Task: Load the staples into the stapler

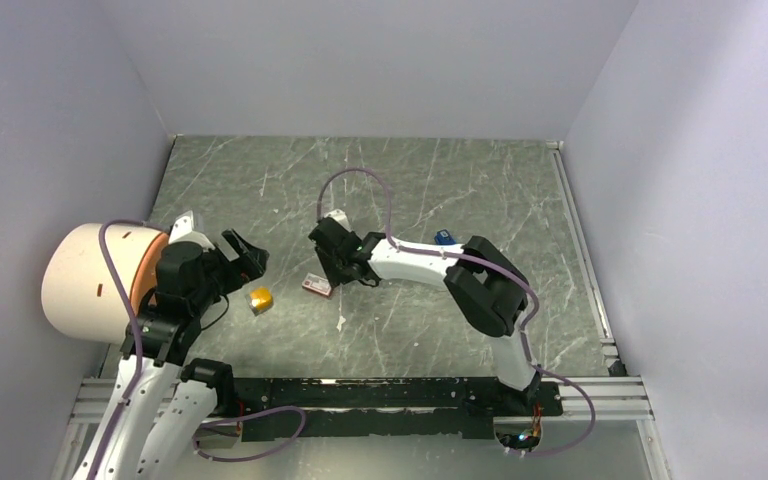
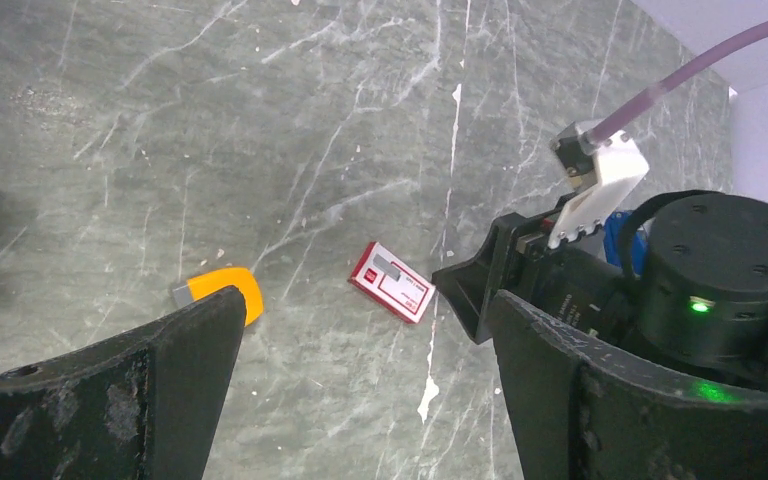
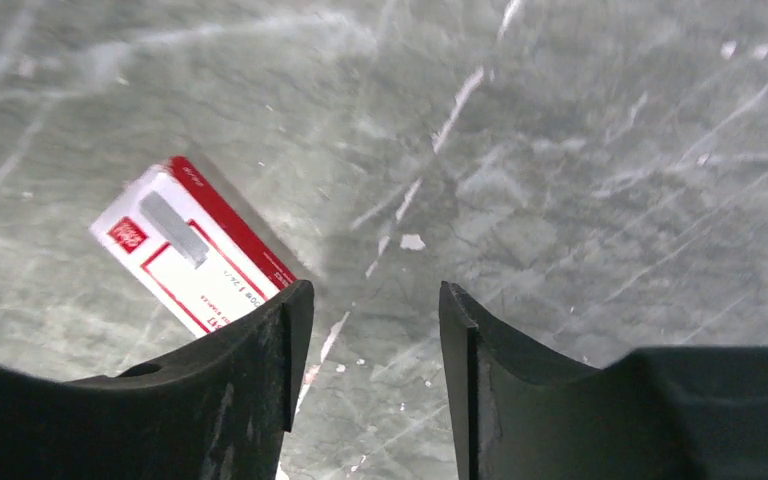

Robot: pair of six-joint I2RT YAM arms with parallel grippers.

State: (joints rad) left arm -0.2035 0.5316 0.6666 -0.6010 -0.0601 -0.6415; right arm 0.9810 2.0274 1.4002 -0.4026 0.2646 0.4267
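Two robot arms reach over a grey marbled table (image 1: 440, 180). Near the table's middle, a little toward its left edge, lies a small red-and-white box (image 1: 317, 286). On its top face sits what are probably the staples (image 3: 172, 228), a short grey strip, though it could be print on the lid; the pictures do not settle it. No other staples show.

The right end effector (image 3: 372, 300) hangs low, just beside the box on its far side. Its fingers stand partly apart with only bare table between them. In the right wrist view the box lies past one fingertip, outside the gap, with one corner hidden behind that finger. The box's long axis runs on a slant to the table's edges, so it meets the line of the gap at an angle, not squarely.

The left end effector (image 1: 247, 252) is spread wide and empty, well apart from the box toward the left edge. An orange-yellow block (image 1: 260, 299) lies just beside it, on its near-edge side.

The stapler (image 1: 444, 237) shows only as a bit of bright blue behind the right forearm, on the far side of the table's middle; which way it lies cannot be told.

Judged from this, the right arm is the nearer one. The coming move would call for a short shift toward the near and left edges, and a wrist turn to square the fingers to the strip's long axis — which follows the box's.
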